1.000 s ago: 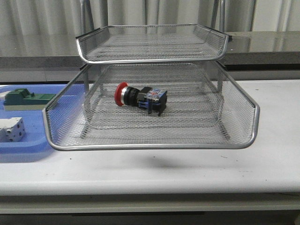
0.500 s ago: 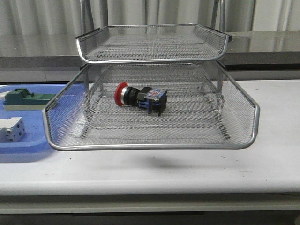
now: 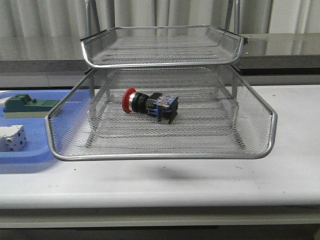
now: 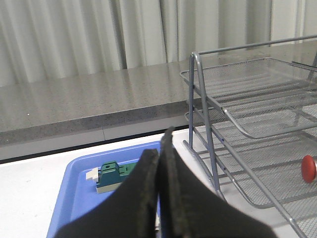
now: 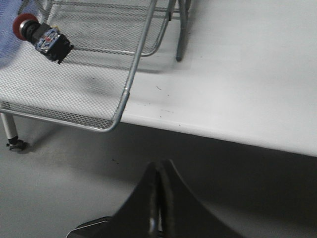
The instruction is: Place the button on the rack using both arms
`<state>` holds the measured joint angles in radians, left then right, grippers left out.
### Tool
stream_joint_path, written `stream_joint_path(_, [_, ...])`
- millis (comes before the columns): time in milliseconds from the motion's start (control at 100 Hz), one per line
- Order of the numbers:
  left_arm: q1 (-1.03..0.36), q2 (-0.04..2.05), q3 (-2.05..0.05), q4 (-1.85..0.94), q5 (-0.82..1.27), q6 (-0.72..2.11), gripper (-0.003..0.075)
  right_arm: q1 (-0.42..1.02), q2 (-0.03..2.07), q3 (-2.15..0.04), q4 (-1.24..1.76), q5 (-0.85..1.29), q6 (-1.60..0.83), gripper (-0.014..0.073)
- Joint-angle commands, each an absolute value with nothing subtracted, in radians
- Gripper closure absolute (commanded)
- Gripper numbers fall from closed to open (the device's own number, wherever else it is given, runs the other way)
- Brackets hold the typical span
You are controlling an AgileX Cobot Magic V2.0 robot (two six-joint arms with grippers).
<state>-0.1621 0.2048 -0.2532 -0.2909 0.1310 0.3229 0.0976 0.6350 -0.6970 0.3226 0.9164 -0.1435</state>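
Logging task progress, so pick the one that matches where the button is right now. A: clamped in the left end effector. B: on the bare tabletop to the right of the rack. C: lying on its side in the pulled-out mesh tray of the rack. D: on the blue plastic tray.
C: the button lies on its side on the extended mesh tray of the rack, with no end effector touching it.

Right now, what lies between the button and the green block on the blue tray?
In the front view, only the rack's mesh side wall separates the button from the green block.
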Motion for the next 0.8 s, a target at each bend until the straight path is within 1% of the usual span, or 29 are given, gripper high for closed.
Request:
stream_joint_path(0, [-0.161,0.215,-0.282,-0.300,0.049,0.314,0.0741,0.096,0.714,-0.728,0.408,0.811,-0.233,0.0660])
stream_joint_path(160, [-0.161,0.215,-0.282,-0.300,0.049,0.314,0.0741,0.100,0.838,-0.728,0.510,0.790,-0.337,0.0660])
stream_joint_path(270, [-0.161,0.215,-0.282,-0.300,0.049,0.314,0.0741,0.133,0.917,-0.728,0.539,0.773,-0.374,0.0660])
stream_joint_path(410, [-0.161,0.215,-0.282,-0.300,0.049,0.314,0.0741,0.236,0.999,-0.728,0.541,0.712,-0.376,0.0660])
stream_joint_path(600, [-0.161,0.215,-0.282,-0.300,0.049,0.314,0.0741,0.410,1.099,-0.728,0.540,0.634,-0.376,0.0658])
stream_joint_path(790, [-0.161,0.215,-0.282,-0.300,0.049,0.314,0.0741,0.543,1.185,-0.728,0.540,0.561,-0.376,0.0657])
